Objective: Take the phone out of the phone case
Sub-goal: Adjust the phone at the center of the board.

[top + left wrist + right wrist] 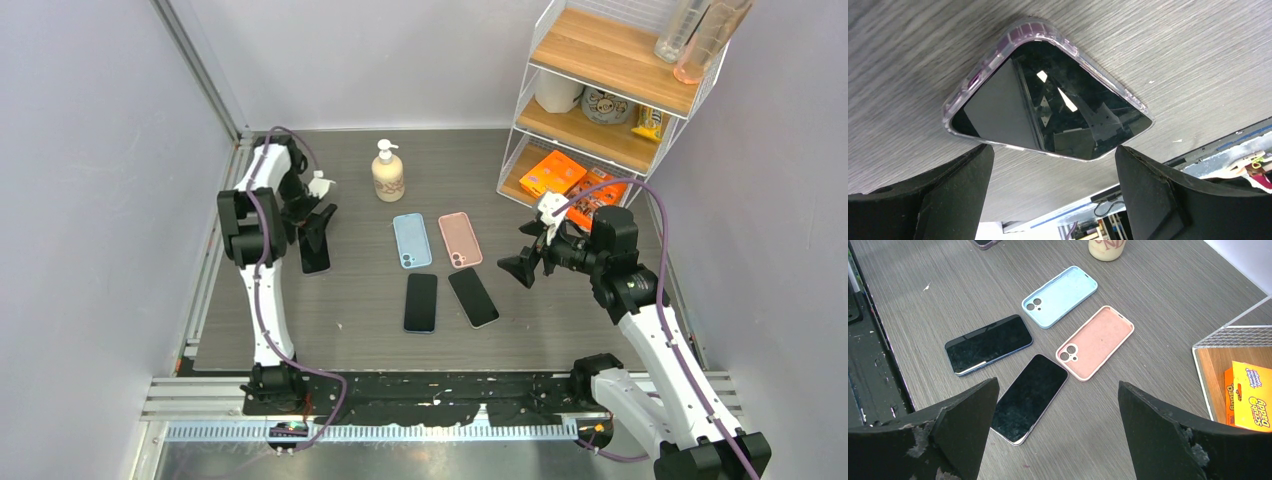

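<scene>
A black phone in a clear purple-tinted case (pixel 1048 95) lies screen up on the table at the left (pixel 316 250). My left gripper (pixel 318 222) is open just above its far end, touching nothing. Two bare phones lie mid-table: a blue-edged one (pixel 421 302) (pixel 989 344) and a silver-edged one (pixel 473 296) (pixel 1029 397). Behind them lie an empty blue case (pixel 411 240) (pixel 1060 296) and an empty pink case (pixel 460 239) (pixel 1095 342). My right gripper (pixel 527 262) is open and empty, hovering right of the silver-edged phone.
A soap pump bottle (pixel 388 173) stands at the back centre. A white wire shelf (pixel 600 100) with orange boxes, snacks and bottles stands at the back right. Black rails (pixel 440 400) run along the near edge.
</scene>
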`<state>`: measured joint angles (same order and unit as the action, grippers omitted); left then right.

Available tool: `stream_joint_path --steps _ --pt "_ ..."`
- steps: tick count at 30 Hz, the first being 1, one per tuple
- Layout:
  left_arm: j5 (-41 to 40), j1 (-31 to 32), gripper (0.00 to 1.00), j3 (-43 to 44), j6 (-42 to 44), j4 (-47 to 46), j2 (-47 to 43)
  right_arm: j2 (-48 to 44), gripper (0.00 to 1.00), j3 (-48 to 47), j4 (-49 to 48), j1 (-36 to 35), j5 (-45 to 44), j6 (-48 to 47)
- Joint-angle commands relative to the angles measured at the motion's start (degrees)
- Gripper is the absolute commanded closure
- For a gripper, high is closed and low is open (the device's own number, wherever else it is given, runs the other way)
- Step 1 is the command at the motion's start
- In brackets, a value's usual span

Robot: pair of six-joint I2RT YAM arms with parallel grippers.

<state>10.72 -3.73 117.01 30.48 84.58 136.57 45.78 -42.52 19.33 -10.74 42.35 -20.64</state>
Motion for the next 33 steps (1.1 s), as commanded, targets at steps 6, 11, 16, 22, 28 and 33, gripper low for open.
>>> stream_joint_path --steps 6,11,16,22,28,33 --pt "-0.1 2.3 0.01 2.3 -0.2 4.1 1.4 0.2 0.05 -0.9 -0.9 0.2 0.4 -0.1" --pt "-0.7 3.2 0.03 1.1 -0.6 3.6 0.6 0.1 0.05 -0.9 -0.8 0.2 0.3 -0.1" --pt "-3.8 6.2 0.04 -2.0 -0.2 0.7 -1.6 0.1 0.05 -0.8 -0.8 0.2 0.3 -0.2" --pt "-9.8 9.7 0.02 -9.1 2.4 -4.3 -5.7 0.1 0.04 -0.8 -0.9 0.2 0.3 -0.1" --pt "-15.1 13.2 0.0 -15.4 5.2 -8.6 -10.0 0.0 0.05 -0.8 -0.9 0.2 0.4 -0.1" --pt "-17.3 15.3 0.0 -18.2 6.3 -10.6 -12.1 0.1 0.04 -0.8 -1.0 0.2 0.4 -0.1"
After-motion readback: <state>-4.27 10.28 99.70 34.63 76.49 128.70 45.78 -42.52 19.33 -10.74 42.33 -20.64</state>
